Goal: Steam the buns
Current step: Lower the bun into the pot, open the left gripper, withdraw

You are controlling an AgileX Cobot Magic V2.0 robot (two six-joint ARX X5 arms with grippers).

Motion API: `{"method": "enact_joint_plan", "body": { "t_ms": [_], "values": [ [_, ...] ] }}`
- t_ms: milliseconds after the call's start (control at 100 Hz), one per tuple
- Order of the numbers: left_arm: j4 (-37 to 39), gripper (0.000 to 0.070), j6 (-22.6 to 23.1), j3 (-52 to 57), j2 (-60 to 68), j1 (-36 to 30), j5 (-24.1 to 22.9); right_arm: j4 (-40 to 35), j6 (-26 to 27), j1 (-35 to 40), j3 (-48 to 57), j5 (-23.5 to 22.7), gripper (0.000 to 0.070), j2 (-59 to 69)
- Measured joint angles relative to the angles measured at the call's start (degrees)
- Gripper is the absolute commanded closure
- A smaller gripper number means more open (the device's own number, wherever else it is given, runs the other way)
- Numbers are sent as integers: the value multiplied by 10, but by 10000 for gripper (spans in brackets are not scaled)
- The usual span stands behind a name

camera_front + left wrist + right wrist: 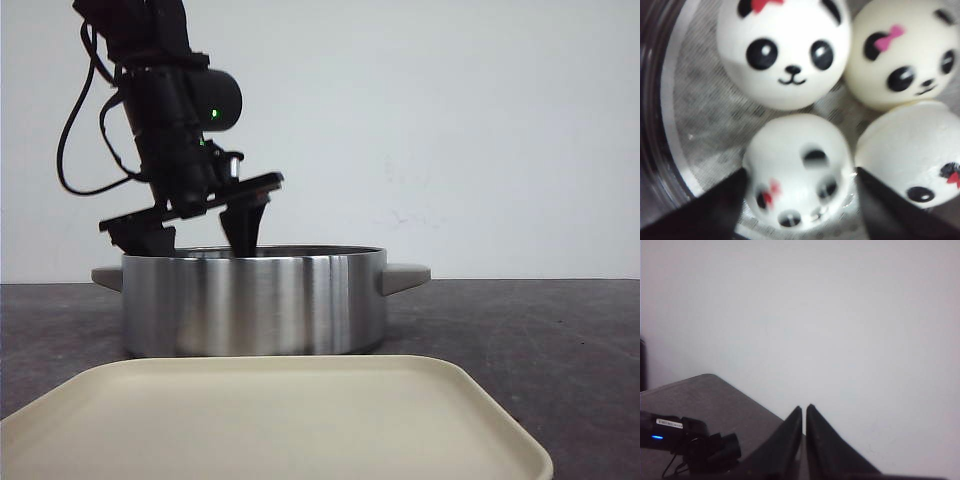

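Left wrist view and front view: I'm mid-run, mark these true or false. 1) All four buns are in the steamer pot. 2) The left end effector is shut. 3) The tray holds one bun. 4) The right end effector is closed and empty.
1) True: four buns sit inside the steamer pot.
2) False: the left end effector is open, straddling one bun.
3) False: the tray holds nothing.
4) True: the right end effector points at the wall, shut on nothing.

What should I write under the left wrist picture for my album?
Four panda buns sit in the steel pot, the left pincer open around one bun.
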Motion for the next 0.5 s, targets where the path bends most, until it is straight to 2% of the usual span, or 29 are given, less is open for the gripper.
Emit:
{"method": "enact_joint_plan", "body": {
  "t_ms": [160, 230, 270, 320, 330, 350, 370, 500],
  "values": [
    [-36, 180, 0, 74, 0, 5, -3, 0, 0, 0, 0, 0, 694, 0],
    [-56, 212, 0, 114, 0, 4, -2, 0, 0, 0, 0, 0, 694, 0],
    [-70, 323, 0, 137, 0, 2, -2, 0, 0, 0, 0, 0, 694, 0],
    [-91, 524, 0, 166, 0, 0, -2, 0, 0, 0, 0, 0, 694, 0],
    [-93, 542, 0, 171, 0, 0, -2, 0, 0, 0, 0, 0, 694, 0],
    [-94, 643, 0, 180, -3, -1, -2, 0, 0, 0, 0, 0, 694, 1],
    [-92, 698, 0, 185, -7, -2, -3, 0, 0, 0, 0, 0, 694, 1],
    [-58, 694, -1, 188, -75, -11, -18, 0, 7, 0, 1, 0, 694, 13]
  ]
}}
